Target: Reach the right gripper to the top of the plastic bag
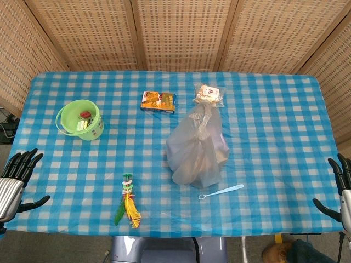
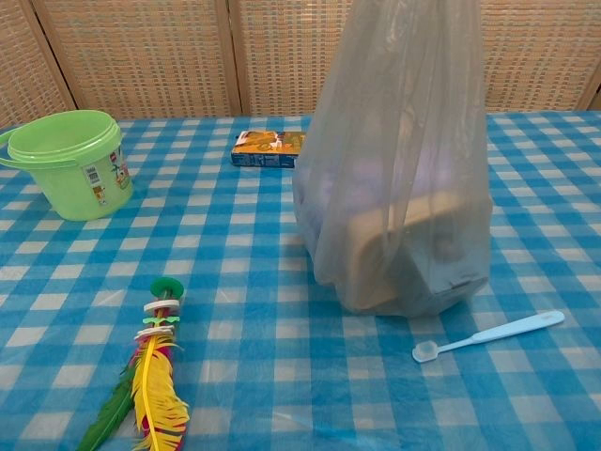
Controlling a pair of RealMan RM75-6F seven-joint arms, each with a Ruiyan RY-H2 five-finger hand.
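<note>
Reach not yet begun: right hand (image 1: 341,189) parked at the bench's near right edge, fingers apart, holding nothing. Plastic bag (image 1: 196,148) upright mid-bench. Next: lift, swing left and far toward bag's gathered top.

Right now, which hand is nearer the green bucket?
Left. The left hand sits at the table's near-left edge, just below the green bucket; the right hand is across the table.
</note>
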